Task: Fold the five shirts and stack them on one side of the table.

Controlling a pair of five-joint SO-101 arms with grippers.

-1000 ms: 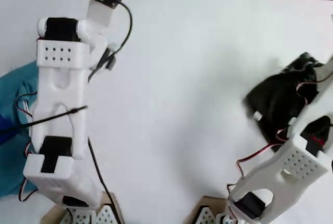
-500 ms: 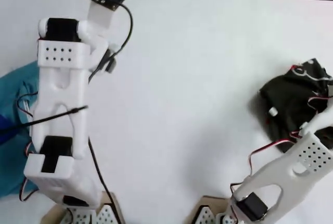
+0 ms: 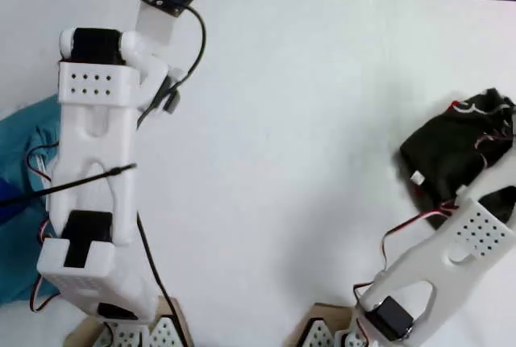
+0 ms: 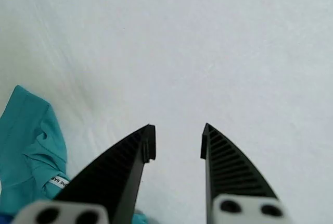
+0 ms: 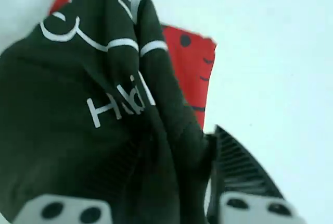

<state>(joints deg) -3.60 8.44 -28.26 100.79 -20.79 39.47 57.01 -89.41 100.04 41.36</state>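
Laying the black shirt [image 3: 451, 153], bunched at the right edge of the high view and apparently between the right tool's open jaws, flat on the tabletop [image 3: 306, 121] calls for the left tool [image 4: 178, 133], jaws apart, to pin one hem.

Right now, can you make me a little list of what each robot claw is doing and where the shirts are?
left claw: open, holding nothing, above the bare white table
right claw: open around the black shirt
black shirt: bunched up, white print on it, at the right side of the table
red shirt: lying flat, partly under the black shirt
teal shirt: rumpled, at the left edge of the table beside the left arm
folded stack: not finished yet
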